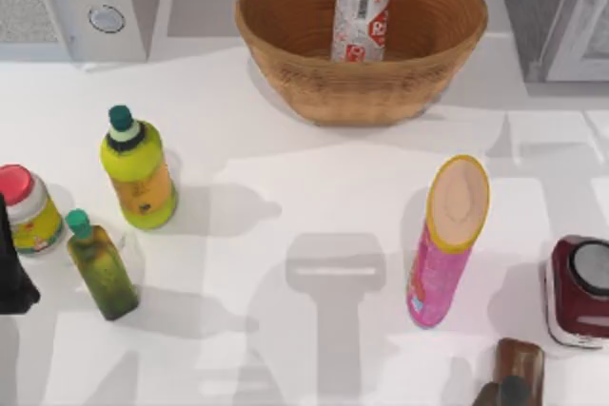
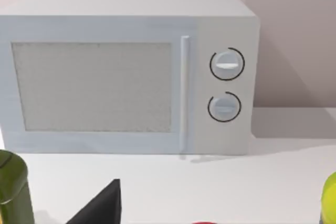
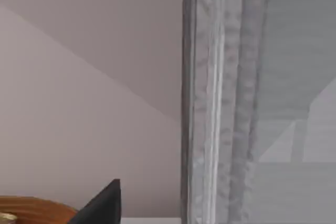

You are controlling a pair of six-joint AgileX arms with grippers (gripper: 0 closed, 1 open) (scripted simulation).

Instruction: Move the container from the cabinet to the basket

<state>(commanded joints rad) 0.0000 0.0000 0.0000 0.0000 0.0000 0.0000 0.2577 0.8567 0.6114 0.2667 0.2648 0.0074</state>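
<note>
Pink tube (image 1: 447, 241) upright near front; container (image 1: 361, 18) inside basket (image 1: 285, 21); finger states seemingly indiscernible.

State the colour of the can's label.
Red and white on the silver can, clearest in the top view.

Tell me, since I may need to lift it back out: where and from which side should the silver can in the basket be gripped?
Probably from above, by its upper body just under the lid. The can stands roughly upright inside the basket, leaning slightly, and the basket's high woven wall hides its lower half, so a sideways approach looks blocked.
</note>
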